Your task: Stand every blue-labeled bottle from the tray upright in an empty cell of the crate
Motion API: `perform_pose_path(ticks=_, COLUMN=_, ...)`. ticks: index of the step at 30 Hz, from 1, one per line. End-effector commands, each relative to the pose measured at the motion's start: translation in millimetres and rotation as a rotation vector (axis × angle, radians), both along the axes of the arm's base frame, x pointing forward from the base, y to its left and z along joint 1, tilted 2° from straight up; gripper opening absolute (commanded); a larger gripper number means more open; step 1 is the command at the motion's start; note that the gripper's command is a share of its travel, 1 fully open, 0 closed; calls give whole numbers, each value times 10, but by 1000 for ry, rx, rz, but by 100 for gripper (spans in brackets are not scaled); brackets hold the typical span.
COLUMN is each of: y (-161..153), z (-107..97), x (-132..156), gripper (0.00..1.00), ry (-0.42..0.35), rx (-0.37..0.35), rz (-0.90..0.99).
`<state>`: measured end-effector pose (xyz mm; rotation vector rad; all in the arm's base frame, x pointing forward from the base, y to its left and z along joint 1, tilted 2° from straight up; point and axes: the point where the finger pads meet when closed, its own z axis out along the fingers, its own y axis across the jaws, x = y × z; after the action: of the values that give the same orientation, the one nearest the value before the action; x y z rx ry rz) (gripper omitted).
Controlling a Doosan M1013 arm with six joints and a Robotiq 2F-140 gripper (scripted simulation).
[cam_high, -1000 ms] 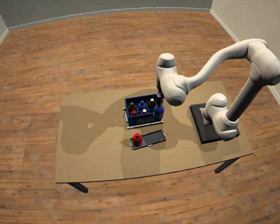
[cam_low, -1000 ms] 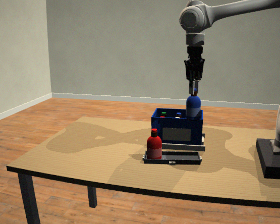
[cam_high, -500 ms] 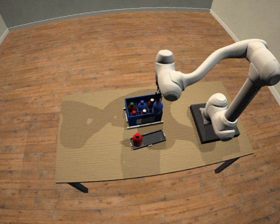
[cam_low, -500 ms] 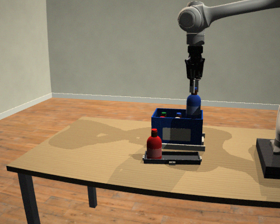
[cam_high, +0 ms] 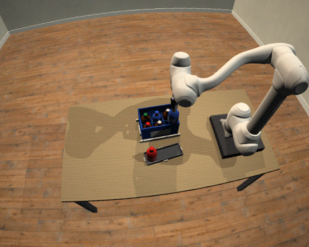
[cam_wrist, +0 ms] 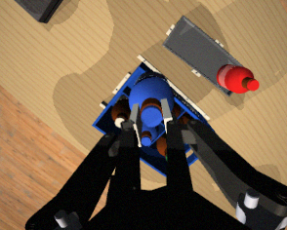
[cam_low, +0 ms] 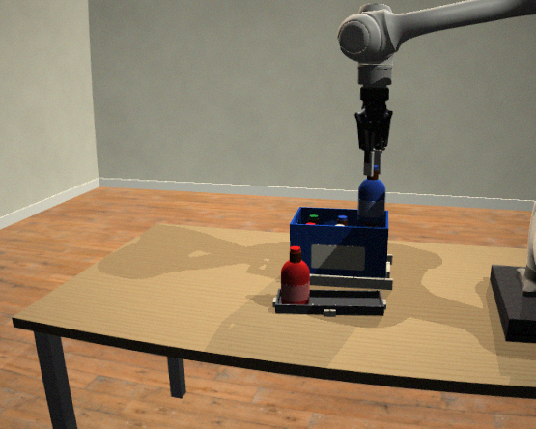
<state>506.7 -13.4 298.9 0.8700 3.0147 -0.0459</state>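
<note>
My gripper point(cam_high: 173, 105) point(cam_low: 373, 165) point(cam_wrist: 151, 110) is shut on the neck of a blue-labeled bottle point(cam_high: 173, 117) point(cam_low: 371, 194) point(cam_wrist: 147, 93). The bottle hangs upright over the right front part of the blue crate point(cam_high: 175, 129) point(cam_low: 300, 248), high above its floor, with its lower end near rim height. Another blue bottle point(cam_high: 156, 117) stands in the crate's middle back cell. A red bottle point(cam_high: 151, 154) point(cam_low: 296, 278) point(cam_wrist: 236, 79) stands upright at the left end of the dark tray point(cam_high: 168, 152) point(cam_low: 345, 301) point(cam_wrist: 197, 46). The held bottle's base is hidden in the wrist view.
In the crate, a green-capped bottle point(cam_high: 145, 118) and a white-capped bottle point(cam_high: 167, 113) stand in the back row, a red-capped one point(cam_high: 147, 124) and a white-capped one point(cam_high: 159, 123) in front. Pale rails point(cam_high: 160, 138) point(cam_low: 349, 281) edge the crate. The arm's dark base plate point(cam_high: 219, 142) is at the right.
</note>
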Motion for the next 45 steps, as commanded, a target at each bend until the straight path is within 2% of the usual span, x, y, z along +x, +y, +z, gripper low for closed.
perform_pose_path(ticks=1, y=-44, z=2, x=3, gripper=0, ry=0, rx=0, rz=0)
perform_pose_path(ticks=22, y=-255, z=8, x=18, gripper=0, ry=0, rx=0, rz=0)
perform_pose_path(ticks=45, y=-295, z=9, x=21, gripper=0, ry=0, rx=0, rz=0)
